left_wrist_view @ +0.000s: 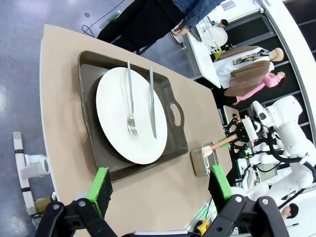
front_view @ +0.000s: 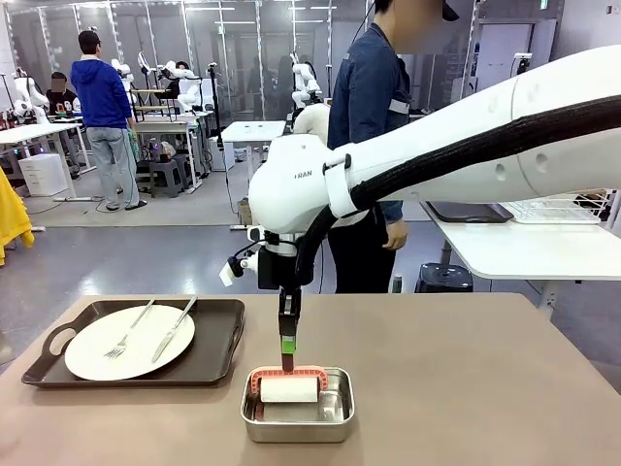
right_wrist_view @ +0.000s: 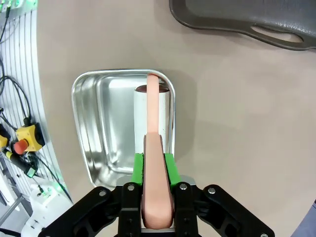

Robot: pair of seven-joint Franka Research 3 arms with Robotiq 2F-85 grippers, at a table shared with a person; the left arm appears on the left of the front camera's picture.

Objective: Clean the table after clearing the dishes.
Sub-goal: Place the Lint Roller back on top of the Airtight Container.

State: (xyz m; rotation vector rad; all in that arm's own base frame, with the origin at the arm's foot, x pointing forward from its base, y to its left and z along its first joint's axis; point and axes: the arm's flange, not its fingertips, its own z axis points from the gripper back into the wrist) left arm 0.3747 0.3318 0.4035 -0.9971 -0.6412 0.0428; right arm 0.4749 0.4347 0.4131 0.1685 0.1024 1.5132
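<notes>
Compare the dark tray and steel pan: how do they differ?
The tray is dark, matte and larger; the pan is shiny steel and smaller. The tray carries a plate, fork and knife; the pan holds a white roller, its pink handle gripped by the right hand. Both are rectangular, on the table.

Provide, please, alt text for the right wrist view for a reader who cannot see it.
The right gripper is shut on the salmon-pink handle of a roller whose white roll sits in a steel pan on the tan table. The handled edge of a dark tray crosses the top.
</notes>
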